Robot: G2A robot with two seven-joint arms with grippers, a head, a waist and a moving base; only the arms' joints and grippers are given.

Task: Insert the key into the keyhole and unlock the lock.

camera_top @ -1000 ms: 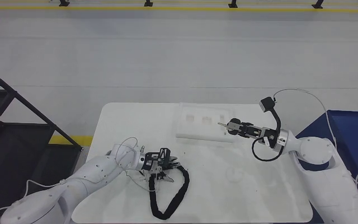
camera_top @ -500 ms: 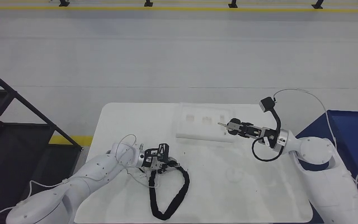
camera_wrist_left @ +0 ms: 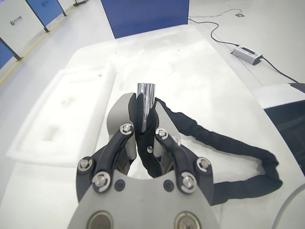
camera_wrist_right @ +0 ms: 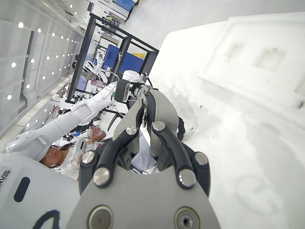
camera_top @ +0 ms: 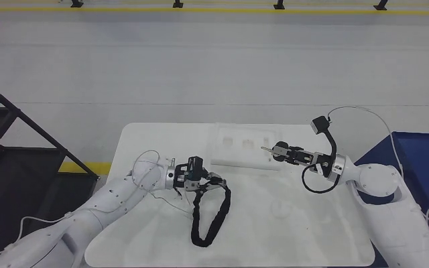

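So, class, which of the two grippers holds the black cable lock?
The left gripper, shut on the lock at its chrome end, black loop trailing; the right gripper pinches the small key.

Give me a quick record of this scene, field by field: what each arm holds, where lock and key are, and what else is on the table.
Left arm: left gripper shut on the lock's chrome cylinder
Lock: the lock's black sleeved loop trails from the cylinder onto the table
Right arm: right gripper shut, with a thin metal tip, apparently the key, poking past its fingers
Key and lock: apart, key not yet inserted
Also on table: white foam tray with recesses
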